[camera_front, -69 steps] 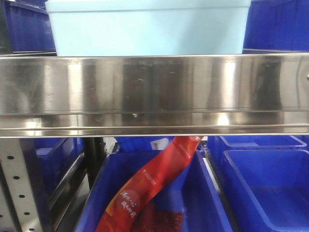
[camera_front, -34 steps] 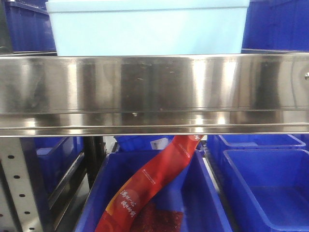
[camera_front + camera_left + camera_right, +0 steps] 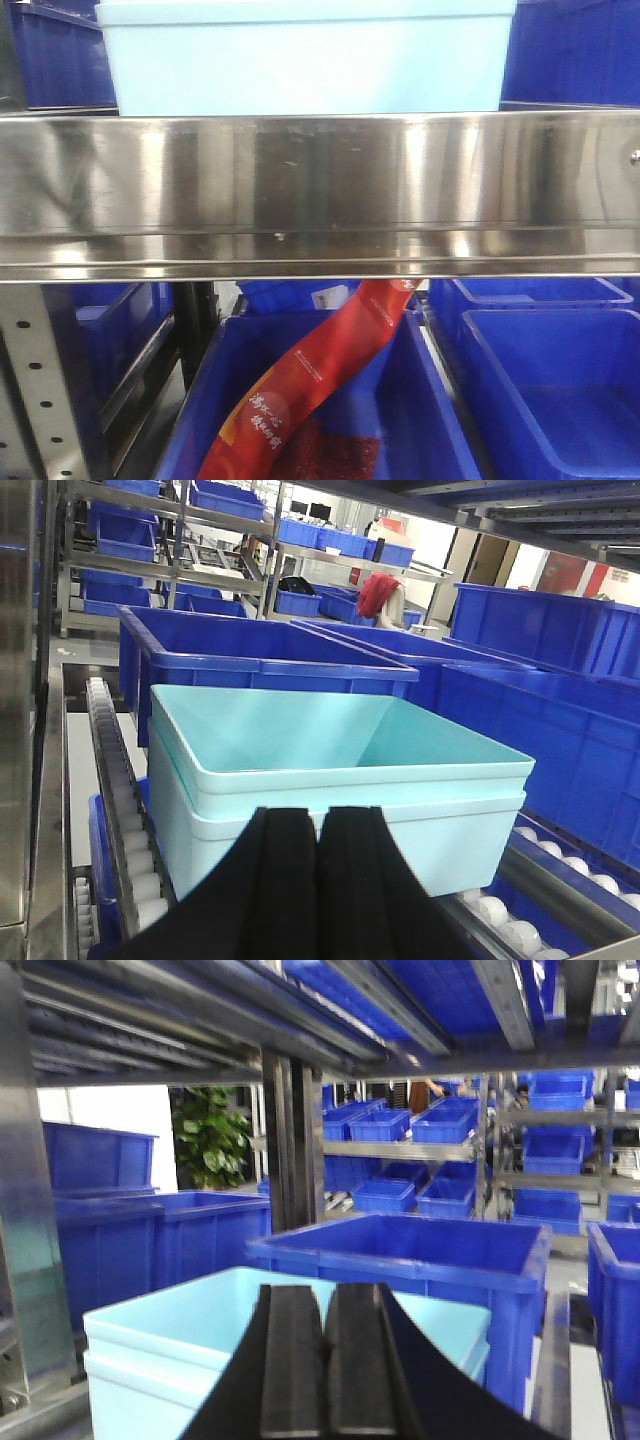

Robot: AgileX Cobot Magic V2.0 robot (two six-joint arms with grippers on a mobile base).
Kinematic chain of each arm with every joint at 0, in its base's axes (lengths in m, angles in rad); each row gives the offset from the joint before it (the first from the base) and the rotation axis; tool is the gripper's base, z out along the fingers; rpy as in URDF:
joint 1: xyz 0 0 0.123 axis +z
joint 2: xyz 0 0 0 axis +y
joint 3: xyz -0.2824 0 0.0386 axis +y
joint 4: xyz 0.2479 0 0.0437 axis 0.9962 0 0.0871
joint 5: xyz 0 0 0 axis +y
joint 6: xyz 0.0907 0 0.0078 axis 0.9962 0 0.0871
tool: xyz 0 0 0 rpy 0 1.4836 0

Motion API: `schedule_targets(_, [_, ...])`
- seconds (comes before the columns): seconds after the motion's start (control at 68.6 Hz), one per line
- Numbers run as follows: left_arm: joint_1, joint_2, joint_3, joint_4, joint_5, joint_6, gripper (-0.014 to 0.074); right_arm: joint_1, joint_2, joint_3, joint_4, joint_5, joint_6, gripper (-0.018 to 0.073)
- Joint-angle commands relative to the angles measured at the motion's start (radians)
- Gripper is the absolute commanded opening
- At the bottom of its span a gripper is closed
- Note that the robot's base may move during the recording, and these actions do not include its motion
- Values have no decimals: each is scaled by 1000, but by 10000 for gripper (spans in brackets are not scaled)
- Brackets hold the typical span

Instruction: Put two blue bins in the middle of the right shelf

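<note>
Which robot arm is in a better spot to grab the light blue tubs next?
Neither clearly. The left tool and the right tool each sit shut, close before the rim of the two stacked pale sky-blue plastic tubs, on opposite sides. Such a wide stack probably needs both.

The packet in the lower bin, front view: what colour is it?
Red, with small pale lettering; the packet shows only in the front view, lying in a dark blue bin.

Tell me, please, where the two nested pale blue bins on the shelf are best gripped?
Probably the thick rim of the pale blue bins, one short end per arm, coming from the front: the walls are smooth and plain, and dark blue bins crowd behind.
</note>
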Motion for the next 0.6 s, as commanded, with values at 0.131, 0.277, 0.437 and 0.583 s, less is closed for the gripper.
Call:
schedule_targets(0.131, [-1,-6,-2,5,-5,-1,-111,-1,-7,2,-11,-31,-4,-163])
schedule_targets(0.277, [-1,-6,-2,5,-5,-1,-111,-1,-28,6,-11,-25,-4,-163])
schedule_targets(0.437, [-1,-6,-2,5,-5,-1,-111,-73,-144,59,121,20,-223,-163])
schedule_targets(0.583, [-1,-6,-2,5,-5,-1,-111,-290,-253,203,318,20,-381,-163])
